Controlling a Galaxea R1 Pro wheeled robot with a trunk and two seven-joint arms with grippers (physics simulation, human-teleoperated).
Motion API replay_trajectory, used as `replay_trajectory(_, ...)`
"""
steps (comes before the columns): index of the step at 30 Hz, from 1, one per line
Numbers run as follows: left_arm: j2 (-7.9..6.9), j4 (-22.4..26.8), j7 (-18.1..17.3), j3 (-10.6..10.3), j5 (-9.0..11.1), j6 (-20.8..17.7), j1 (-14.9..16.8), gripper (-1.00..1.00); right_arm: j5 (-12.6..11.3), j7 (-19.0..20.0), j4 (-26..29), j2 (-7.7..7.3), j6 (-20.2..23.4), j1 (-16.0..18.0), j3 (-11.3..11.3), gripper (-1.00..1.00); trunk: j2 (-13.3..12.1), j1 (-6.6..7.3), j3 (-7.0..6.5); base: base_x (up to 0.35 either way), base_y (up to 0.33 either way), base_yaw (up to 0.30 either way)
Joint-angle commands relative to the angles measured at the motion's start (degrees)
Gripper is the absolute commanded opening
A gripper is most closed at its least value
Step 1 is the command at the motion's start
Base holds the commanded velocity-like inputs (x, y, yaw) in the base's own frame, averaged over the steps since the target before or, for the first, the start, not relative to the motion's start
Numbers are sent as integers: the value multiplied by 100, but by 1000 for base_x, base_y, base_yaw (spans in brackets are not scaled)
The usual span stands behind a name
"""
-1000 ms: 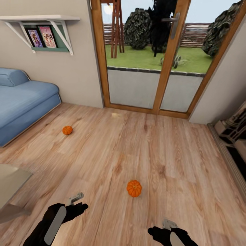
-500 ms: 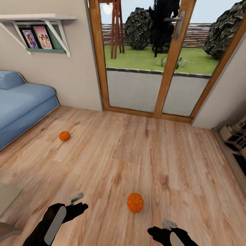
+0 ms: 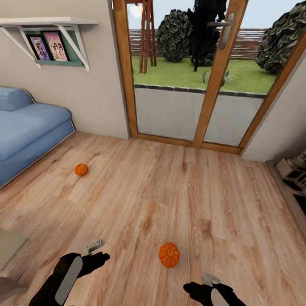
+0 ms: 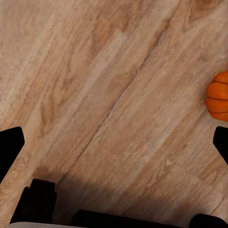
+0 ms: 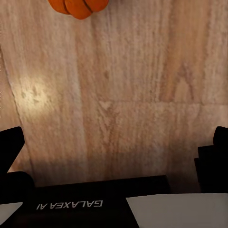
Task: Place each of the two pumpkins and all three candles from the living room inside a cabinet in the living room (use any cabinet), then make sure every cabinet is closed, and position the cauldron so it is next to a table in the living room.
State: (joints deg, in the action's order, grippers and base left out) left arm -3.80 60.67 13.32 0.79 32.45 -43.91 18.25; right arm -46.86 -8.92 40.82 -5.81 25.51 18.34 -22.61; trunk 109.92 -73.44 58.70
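Wood-plank floor (image 3: 204, 191), glass door behind. Small ribbed orange pumpkin (image 3: 169, 254) lower centre, round, between arms; right gripper (image 3: 204, 284) nearer than left gripper (image 3: 97, 251). Both jaws wide, empty.

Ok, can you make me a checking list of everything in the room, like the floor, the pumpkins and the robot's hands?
Surface: wood floor, bare around the pumpkins.
Job's things: near pumpkin between the arms; far pumpkin by the sofa. Candles, cabinet, cauldron: nothing seen.
Clutter: nothing seen.
Grippers: left gripper and right gripper both open, empty, over the floor.
Cables: nothing seen.
Surroundings: glass door to the garden, shelf with pictures.
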Motion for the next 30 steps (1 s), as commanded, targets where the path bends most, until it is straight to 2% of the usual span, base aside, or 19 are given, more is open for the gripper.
replay_trajectory(1, 1, 6, 48, 0, 59, -21, 3, 100, -61, -56, 14, -8, 6, 3, -33, 100, 2, 1, 4, 0, 0, 229)
replay_trajectory(13, 2, 6, 48, 4, 59, -21, 3, 100, -60, -57, 14, -8, 6, 3, -31, 100, 2, 1, 4, 2, 0, 276)
replay_trajectory(18, 2, 6, 48, 1, 59, -21, 3, 100, -60, -57, 14, -8, 6, 3, -27, 100, 2, 1, 6, 190, 145, 276)
replay_trajectory(30, 8, 6, 48, -14, 59, -21, 3, 100, -60, -50, 14, -8, 6, 3, -24, 100, 2, 1, 8, 91, 15, 36)
